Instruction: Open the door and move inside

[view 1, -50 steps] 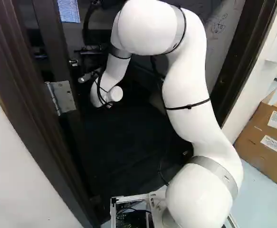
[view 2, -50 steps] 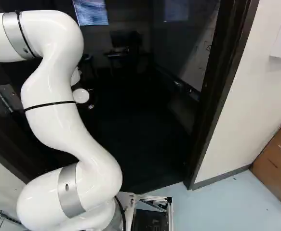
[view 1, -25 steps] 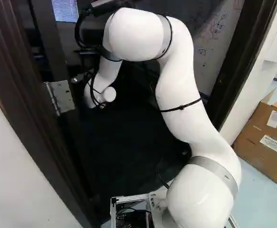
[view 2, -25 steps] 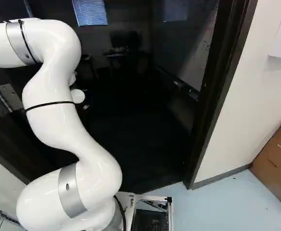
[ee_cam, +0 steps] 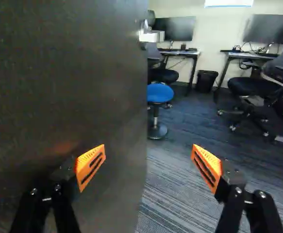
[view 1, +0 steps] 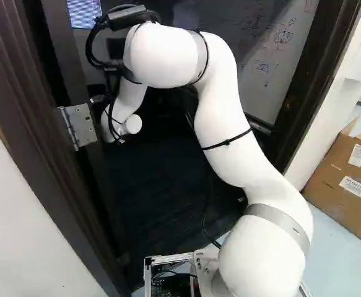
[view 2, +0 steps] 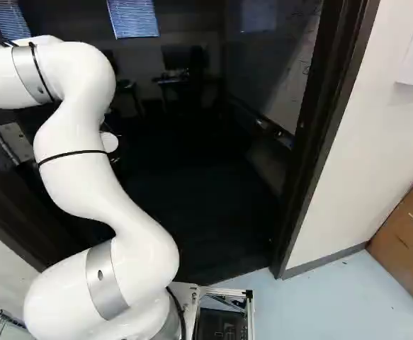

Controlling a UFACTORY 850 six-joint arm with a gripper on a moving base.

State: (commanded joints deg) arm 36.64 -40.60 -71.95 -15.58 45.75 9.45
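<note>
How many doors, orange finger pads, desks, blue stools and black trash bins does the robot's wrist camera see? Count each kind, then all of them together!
Door: 1
Orange finger pads: 2
Desks: 2
Blue stool: 1
Black trash bin: 1
Total: 7

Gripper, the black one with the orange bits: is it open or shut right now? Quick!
Gripper: open, orange pads wide apart, nothing held.
</note>
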